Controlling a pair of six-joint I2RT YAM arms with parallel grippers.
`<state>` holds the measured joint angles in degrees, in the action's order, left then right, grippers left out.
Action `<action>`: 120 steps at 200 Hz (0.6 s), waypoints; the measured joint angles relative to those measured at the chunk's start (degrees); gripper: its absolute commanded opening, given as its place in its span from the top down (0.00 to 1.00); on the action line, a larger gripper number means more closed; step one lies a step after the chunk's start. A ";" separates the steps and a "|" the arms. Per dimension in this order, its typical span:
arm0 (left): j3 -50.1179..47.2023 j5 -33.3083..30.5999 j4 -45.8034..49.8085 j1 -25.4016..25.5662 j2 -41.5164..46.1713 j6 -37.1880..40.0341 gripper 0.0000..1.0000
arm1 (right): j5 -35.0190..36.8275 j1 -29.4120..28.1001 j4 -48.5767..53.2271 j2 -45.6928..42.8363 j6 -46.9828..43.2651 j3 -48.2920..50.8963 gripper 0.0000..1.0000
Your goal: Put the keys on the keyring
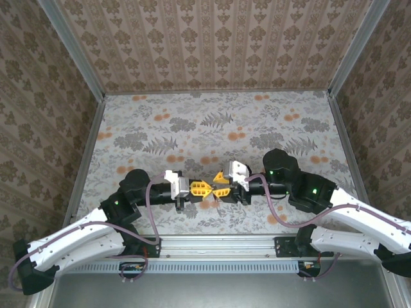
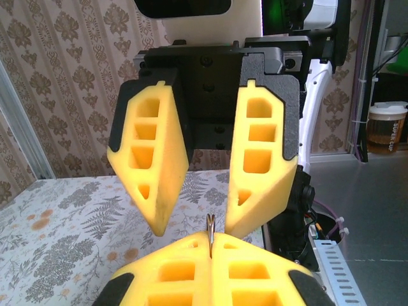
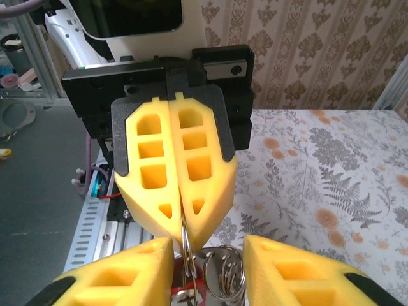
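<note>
Both arms reach in high over the near middle of the table (image 1: 192, 122), forearms roughly level, wrists turned so the pincers meet tip to tip. The left gripper (image 3: 180, 223) is closed tight on the keyring (image 3: 185, 252), pinching one end. The loop's long axis runs left to right, its free end pointing right into the right gripper (image 2: 196, 226), whose fingers stand partly apart around it without a visible grip. The keys (image 3: 193, 294) hang at that free end beside small split rings (image 3: 223, 274).
</note>
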<state>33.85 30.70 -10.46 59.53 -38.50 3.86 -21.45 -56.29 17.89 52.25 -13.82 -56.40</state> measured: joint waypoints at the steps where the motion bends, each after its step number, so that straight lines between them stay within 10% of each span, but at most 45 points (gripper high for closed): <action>1: 0.00 0.00 0.00 0.00 0.00 0.00 1.00 | 0.00 0.00 -0.02 0.00 -0.13 0.00 0.79; 24: 0.00 -0.42 0.04 -0.28 0.00 -0.02 1.00 | -0.17 -0.26 -0.02 0.00 -0.63 0.09 0.93; 74: 0.00 0.02 0.87 -0.35 0.07 -0.02 1.00 | 0.07 -0.17 0.04 0.26 -1.16 0.20 0.71; 120: 0.00 -0.07 1.14 -0.37 0.02 -0.02 1.00 | -0.11 -0.22 -0.02 0.26 -1.14 0.55 0.92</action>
<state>33.85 30.63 -9.32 59.16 -38.48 3.84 -21.56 -56.51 17.87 52.51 -14.96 -55.86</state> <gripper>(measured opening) 0.047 0.163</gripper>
